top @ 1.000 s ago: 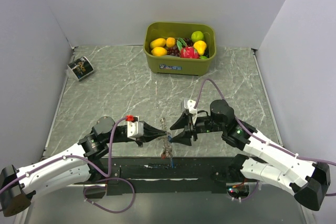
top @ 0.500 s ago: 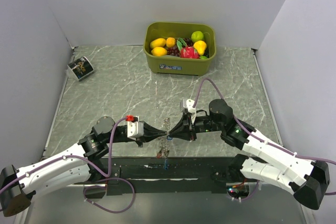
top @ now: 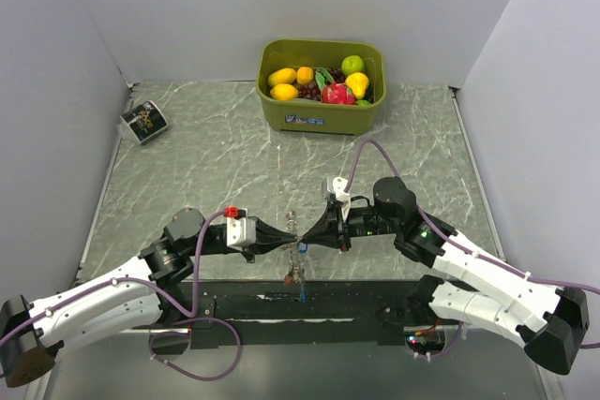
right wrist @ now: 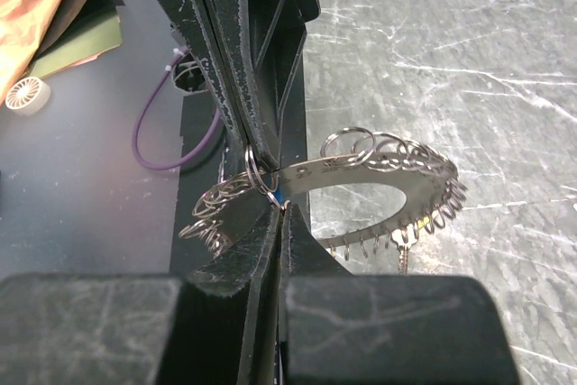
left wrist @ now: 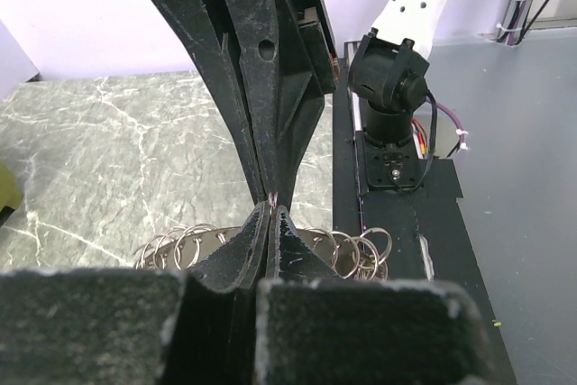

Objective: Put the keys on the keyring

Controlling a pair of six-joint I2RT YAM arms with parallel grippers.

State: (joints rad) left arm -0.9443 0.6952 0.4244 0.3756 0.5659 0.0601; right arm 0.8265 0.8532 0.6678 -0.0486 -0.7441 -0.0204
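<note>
Currently both arms reach toward each other high over the near part of the surface, their tips meeting nose to nose just behind the dark strip where the bases are bolted.

Left pincer: fully closed, fingers pressed flat together with no gap. It comes in from the left, with its tip at the top edge of the keyring.

Right pincer: also closed, fingers together. From its own wrist view the tips sit on the lower edge of the ring's flat band, directly opposite the left tips. As far as I can tell it pinches the band there.

The keyring is held up off the surface between the two tips. It is a flat grey metal band in a circle, fringed all round with small wire split rings. One of these small rings sits right at the left tips. The loop extends away from the pinch point, out over the marbled green top.

Keys: a small cluster dangles below the ring, just under where the tips meet. The overhead view hints at reddish and blue colour, too small to sort out. The right wrist view shows one thin metal key hanging from the far side of the band.

Further back sits a green bin of toy fruit, against the rear wall. A small printed card lies at the far left, well apart from the arms.
</note>
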